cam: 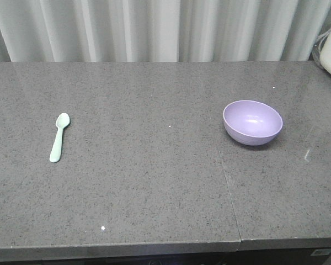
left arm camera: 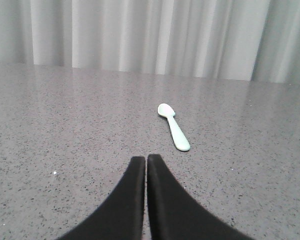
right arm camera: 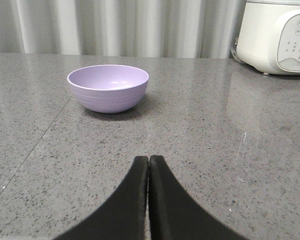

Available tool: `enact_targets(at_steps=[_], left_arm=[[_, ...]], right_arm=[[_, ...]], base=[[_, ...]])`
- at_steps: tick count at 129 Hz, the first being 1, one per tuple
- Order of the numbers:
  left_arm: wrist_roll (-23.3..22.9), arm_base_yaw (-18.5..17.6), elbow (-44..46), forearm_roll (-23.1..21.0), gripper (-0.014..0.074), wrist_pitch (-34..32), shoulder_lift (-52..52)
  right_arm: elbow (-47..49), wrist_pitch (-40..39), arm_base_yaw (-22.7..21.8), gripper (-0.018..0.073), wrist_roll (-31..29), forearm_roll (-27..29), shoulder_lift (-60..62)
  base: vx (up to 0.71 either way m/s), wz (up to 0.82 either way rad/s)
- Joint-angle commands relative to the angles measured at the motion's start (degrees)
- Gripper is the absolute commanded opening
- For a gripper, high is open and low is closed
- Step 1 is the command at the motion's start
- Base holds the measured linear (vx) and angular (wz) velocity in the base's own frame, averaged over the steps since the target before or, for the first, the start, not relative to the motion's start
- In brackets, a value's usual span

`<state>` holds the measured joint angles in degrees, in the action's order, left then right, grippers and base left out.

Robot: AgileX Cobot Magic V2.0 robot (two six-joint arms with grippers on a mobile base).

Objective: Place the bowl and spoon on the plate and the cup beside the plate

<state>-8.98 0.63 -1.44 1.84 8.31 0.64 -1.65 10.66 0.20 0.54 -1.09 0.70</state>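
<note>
The left gripper [left arm camera: 146,159] had its two dark fingers pressed flat together with nothing between them, and the right gripper [right arm camera: 149,159] was closed and empty in the same way. Both were held low, their fingers pointing nearly level across the grey speckled counter [cam: 154,182] toward the pale curtain [cam: 154,27] behind it. Neither arm showed in the front view, so both seemed pulled back short of the work area. Ahead of the left fingers and a little to their right lay the spoon [left arm camera: 174,127], flat on the stone, scoop toward the curtain and handle toward the gripper, clear of the fingertips. Ahead of the right fingers and slightly to their left stood the bowl [right arm camera: 108,87], upright and empty, with a seam in the counter running past its near side. A white appliance [right arm camera: 277,35] sat at the far right edge. The spoon and bowl were well apart, and no plate or cup appeared in any view. By that layout, the task looked barely started, with nothing gripped or placed. The next move would probably call for a gripper to part its fingers, reach forward and descend over its item, though without a plate in sight the destination could not be judged.
</note>
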Motion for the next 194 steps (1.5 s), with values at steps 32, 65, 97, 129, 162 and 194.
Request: enact_targets(at_steps=[32, 65, 97, 129, 162, 194], left_arm=[[-0.3, -0.2, -0.6, -0.5, -0.0006, -3.9, 0.9], [-0.3, -0.2, -0.6, -0.5, -0.0006, -3.9, 0.9], [-0.3, -0.2, -0.6, -0.5, -0.0006, -3.9, 0.9], [-0.3, -0.2, -0.6, -0.5, -0.0006, -3.9, 0.9], [-0.3, -0.2, -0.6, -0.5, -0.0006, -3.9, 0.9], [-0.3, -0.2, -0.6, -0.5, -0.0006, -3.9, 0.9]], right_arm=[[-0.4, -4.3, -0.1, -0.0008, -0.1, -0.2, 0.1], [-0.4, -4.3, -0.1, -0.0008, -0.1, -0.2, 0.1], [-0.4, -4.3, -0.1, -0.0008, -0.1, -0.2, 0.1], [-0.4, -4.3, -0.1, -0.0008, -0.1, -0.2, 0.1], [-0.4, -4.3, -0.1, -0.0008, -0.1, -0.2, 0.1], [-0.4, -4.3, -0.1, -0.0008, -0.1, -0.2, 0.1]], base=[[0.05, 0.0], [0.01, 0.0], [0.0, 0.0], [0.0, 0.0], [0.0, 0.0], [0.0, 0.0]])
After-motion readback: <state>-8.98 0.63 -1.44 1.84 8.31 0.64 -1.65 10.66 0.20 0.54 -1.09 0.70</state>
